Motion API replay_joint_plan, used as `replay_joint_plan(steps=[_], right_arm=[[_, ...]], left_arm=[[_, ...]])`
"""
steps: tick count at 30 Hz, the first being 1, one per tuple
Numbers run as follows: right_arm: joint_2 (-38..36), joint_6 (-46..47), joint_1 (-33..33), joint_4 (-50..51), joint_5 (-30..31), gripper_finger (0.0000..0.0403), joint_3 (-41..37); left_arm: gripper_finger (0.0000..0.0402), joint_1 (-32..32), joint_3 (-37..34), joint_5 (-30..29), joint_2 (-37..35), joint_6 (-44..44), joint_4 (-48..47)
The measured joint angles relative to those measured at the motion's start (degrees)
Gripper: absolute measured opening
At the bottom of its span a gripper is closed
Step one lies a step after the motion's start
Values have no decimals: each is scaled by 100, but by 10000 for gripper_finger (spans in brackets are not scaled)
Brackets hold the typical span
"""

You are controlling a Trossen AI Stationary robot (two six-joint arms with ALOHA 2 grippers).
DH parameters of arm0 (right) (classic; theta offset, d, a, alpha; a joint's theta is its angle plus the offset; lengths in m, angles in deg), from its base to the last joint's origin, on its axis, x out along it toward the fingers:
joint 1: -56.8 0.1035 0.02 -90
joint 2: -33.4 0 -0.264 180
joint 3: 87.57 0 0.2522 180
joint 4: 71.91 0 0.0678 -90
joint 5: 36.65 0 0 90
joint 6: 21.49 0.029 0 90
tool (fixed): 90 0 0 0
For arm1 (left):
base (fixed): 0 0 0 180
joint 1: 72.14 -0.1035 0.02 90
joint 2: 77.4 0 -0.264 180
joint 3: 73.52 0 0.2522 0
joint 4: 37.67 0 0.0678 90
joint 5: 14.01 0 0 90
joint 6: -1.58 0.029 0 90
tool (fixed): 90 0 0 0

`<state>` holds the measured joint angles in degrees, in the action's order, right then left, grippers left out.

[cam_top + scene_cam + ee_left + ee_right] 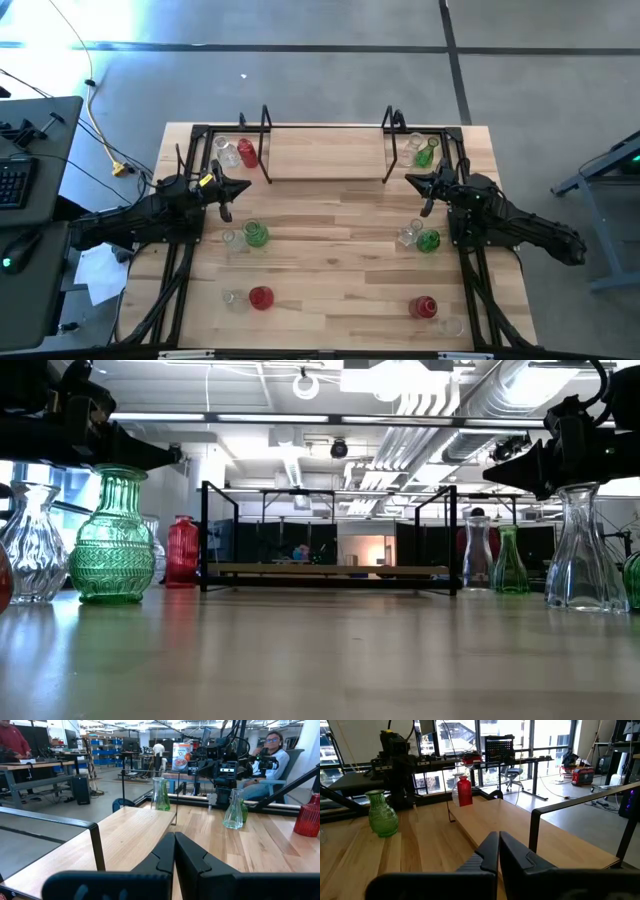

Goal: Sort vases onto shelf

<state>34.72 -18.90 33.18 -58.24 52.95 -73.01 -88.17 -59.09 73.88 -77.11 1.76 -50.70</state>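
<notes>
We see the left gripper [243, 187] and right gripper [411, 180] pressed together, empty. The shelf [325, 150] lies between them, just ahead; vases [256, 234] sit nearby.

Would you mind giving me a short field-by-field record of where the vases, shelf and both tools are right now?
shelf: light-wood board at the table's far edge, bare
vases beside shelf: clear and red at its left end, clear and green at its right end
vases mid-table: green on the left, green on the right
left tool: shut, empty
right tool: shut, empty
</notes>
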Motion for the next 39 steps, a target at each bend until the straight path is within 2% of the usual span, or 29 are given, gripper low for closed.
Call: replay_joint_plan(steps=[12,19,34,39], right_arm=[[0,-2,0,2,1,0,0],[0,0,0,1,0,0,0],[0,170,0,-107,13,0,-1],[2,161,2,-748,21,0,-2]], left_arm=[[3,-7,1,-134,4,146,81],[3,-7,2,-94,4,-861,81],[3,-7,1,-314,7,-397,74],[3,-7,1,-317,7,-397,70]])
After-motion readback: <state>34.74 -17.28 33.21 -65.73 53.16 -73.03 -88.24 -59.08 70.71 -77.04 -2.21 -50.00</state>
